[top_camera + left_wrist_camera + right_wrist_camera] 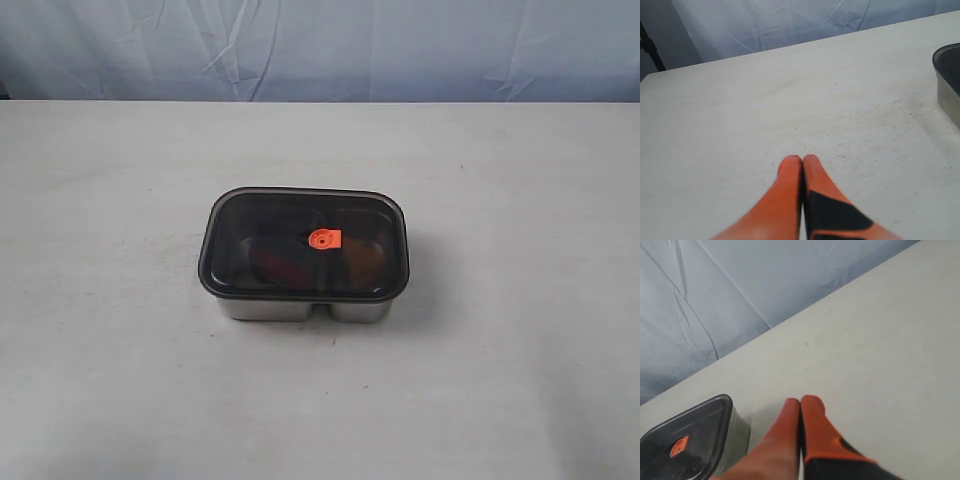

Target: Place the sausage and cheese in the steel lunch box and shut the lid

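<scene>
Exterior: lid [304,243] sits on lunch box [300,308] mid tabletop [120,380], long axis left-right; sausage [278,262] and cheese [362,258] dim underneath; no arms visible. Left wrist: left gripper [803,161] pinched together, empty, box corner apart. Right wrist: right gripper [800,402] pinched together, empty, box beside it, probably nearer.

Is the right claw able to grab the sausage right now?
Probably not. The sausage lies inside the lunch box, and the dark lid covers the whole box. The right claw is shut, beside the box.
</scene>
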